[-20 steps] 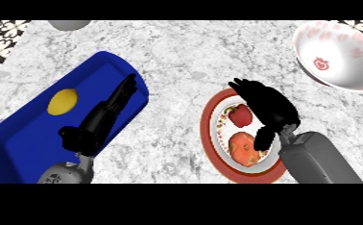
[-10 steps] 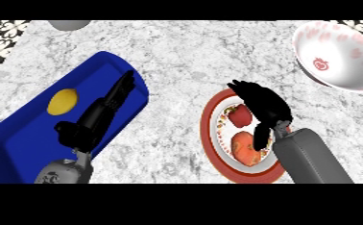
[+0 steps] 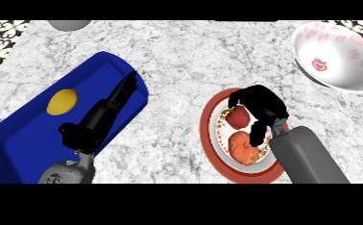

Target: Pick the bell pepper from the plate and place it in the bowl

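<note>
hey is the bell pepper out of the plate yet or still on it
Still on the plate. The bell pepper sits inside its rim, with the right hand curled over it.

Counter [image 3: 184, 60]: grey-white marble speckle. Tray [image 3: 28, 137]: deep blue, carrying a yellow fruit [image 3: 62, 101]; plate [image 3: 216, 147]: red rim, white centre with a patterned ring, holding a red pepper [image 3: 238, 117] and an orange-red item [image 3: 245, 148]. Bowl [image 3: 333, 56]: white with red motifs; hands [image 3: 264, 105] black, forearms [image 3: 308, 156] grey.

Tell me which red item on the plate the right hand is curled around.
The upper one, the bell pepper, enclosed by the right hand; the orange-red item lower on the plate lies outside its fingers.
</note>
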Available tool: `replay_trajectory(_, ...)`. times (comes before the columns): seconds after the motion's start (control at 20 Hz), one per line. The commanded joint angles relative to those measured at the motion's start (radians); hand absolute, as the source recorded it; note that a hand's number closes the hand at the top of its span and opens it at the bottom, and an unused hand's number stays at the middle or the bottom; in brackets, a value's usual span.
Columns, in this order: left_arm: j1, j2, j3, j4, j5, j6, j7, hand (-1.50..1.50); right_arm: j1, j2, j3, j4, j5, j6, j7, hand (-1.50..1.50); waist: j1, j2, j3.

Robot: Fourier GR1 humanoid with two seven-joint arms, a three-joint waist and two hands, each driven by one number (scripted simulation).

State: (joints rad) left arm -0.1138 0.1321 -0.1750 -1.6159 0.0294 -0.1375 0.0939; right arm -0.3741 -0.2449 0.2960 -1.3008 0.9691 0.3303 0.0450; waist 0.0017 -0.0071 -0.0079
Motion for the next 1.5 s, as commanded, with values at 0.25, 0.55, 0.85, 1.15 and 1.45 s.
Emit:
replay_trajectory(0.25,0.005,0.006,0.046,0.055,0.001,-0.051,-0.055,0.00,-0.047,0.083,-0.018,0.072,0.073,-0.090,-0.026,1.50,0.001,0.007,0.008)
replay_trajectory(0.55,-0.013,-0.041,-0.012,0.030,-0.045,-0.003,-0.026,0.00,-0.229,0.114,-0.272,0.294,0.058,-0.091,0.318,1.50,0.037,0.022,0.007)
replay_trajectory(0.85,-0.048,-0.039,-0.012,0.033,-0.025,-0.030,-0.010,0.00,-0.399,0.043,-0.388,0.459,0.179,-0.198,0.661,1.50,0.056,0.029,0.008)
replay_trajectory(1.15,-0.049,-0.042,0.004,0.041,-0.027,-0.021,-0.018,0.00,-0.544,0.041,-0.378,0.500,0.296,-0.460,0.760,1.50,0.046,0.023,0.008)
replay_trajectory(1.45,-0.049,-0.049,-0.003,0.024,-0.046,-0.002,0.016,0.00,-0.664,0.015,-0.452,0.495,0.290,-0.650,0.791,1.50,0.032,0.017,0.009)
